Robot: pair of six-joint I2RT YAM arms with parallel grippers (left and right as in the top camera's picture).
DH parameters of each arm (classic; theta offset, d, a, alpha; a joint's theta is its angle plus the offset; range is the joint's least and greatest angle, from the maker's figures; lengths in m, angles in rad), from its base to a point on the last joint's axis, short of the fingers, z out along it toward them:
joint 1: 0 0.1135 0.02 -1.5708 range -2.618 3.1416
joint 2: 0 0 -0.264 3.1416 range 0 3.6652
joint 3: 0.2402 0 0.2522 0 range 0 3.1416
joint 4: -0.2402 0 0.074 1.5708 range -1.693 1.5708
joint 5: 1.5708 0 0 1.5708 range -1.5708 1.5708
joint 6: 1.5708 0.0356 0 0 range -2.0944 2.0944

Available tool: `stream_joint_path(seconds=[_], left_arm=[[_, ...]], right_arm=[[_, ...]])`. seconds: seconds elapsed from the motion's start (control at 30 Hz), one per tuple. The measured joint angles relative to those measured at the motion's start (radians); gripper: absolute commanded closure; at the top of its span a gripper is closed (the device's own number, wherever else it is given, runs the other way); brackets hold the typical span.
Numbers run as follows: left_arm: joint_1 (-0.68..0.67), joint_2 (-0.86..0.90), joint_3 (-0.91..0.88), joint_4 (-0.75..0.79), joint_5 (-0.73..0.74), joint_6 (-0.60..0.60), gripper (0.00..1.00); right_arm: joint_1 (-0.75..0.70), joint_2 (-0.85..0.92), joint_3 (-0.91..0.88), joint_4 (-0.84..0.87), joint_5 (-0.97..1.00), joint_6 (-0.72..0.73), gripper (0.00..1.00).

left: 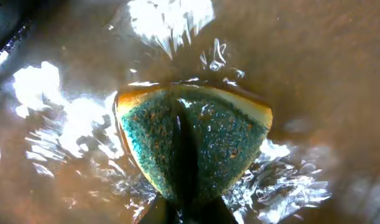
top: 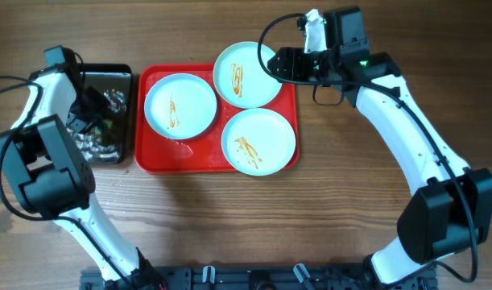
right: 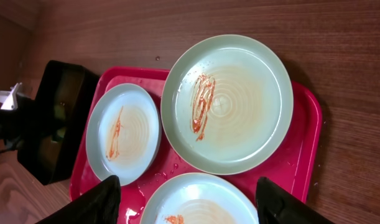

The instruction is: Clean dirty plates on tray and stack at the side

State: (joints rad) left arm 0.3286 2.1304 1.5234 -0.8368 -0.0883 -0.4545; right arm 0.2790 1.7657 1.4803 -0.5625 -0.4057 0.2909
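Observation:
Three pale plates with orange-brown sauce streaks lie on the red tray (top: 155, 158): one at the left (top: 180, 104), one at the back (top: 246, 74), one at the front right (top: 258, 140). My left gripper (top: 91, 109) is down in the black pan (top: 125, 76) left of the tray, shut on a green and yellow sponge (left: 193, 140) in water. My right gripper (top: 279, 63) is open and empty, high above the back plate's right rim. The right wrist view shows the back plate (right: 227, 102), the left plate (right: 122, 132) and the tray (right: 305, 162).
The black pan holds water with bright glints (left: 71, 118). Bare wooden table (top: 326, 201) lies in front of and to the right of the tray. Water drops sit on the tray between the plates (right: 171, 167).

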Motion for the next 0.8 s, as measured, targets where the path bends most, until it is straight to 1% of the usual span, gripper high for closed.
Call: stream_joint_path(seconds=[0.1,0.17,0.27,0.33,0.4,0.47,0.57,0.6,0.63,0.7,0.8], left_arm=[[0.0,0.0,0.006,-0.021,0.0,0.0,0.96],[0.0,-0.004,0.017,-0.058,0.008,0.011,0.96],[0.0,-0.072,0.02,-0.116,0.026,0.034,0.96],[0.0,-0.166,0.022,-0.146,0.064,0.077,0.96],[-0.003,-0.259,0.036,-0.159,0.105,0.117,0.96],[-0.021,-0.31,0.041,-0.166,0.122,0.153,0.96],[-0.087,-0.314,0.042,-0.17,0.14,0.227,0.96],[-0.102,-0.314,0.042,-0.169,0.143,0.238,0.96],[-0.123,-0.314,0.042,-0.169,0.143,0.253,0.96],[-0.137,-0.314,0.042,-0.168,0.147,0.264,0.96],[-0.151,-0.314,0.042,-0.166,0.147,0.271,0.96]], right_arm=[[0.008,0.0,0.0,0.0,0.004,0.0,0.32],[0.052,0.0,0.0,0.0,0.01,0.0,0.32],[0.156,0.002,0.013,-0.016,0.053,0.0,0.33],[0.225,0.002,0.034,-0.01,0.107,0.035,0.4],[0.256,0.014,0.036,0.014,0.145,0.081,0.48],[0.26,0.068,0.043,0.036,0.164,0.133,0.52],[0.267,0.203,0.043,0.116,0.135,0.193,0.54],[0.275,0.232,0.043,0.135,0.129,0.208,0.56],[0.291,0.263,0.043,0.165,0.121,0.223,0.61],[0.327,0.289,0.043,0.208,0.115,0.254,0.64],[0.369,0.322,0.043,0.235,0.131,0.301,0.65]])
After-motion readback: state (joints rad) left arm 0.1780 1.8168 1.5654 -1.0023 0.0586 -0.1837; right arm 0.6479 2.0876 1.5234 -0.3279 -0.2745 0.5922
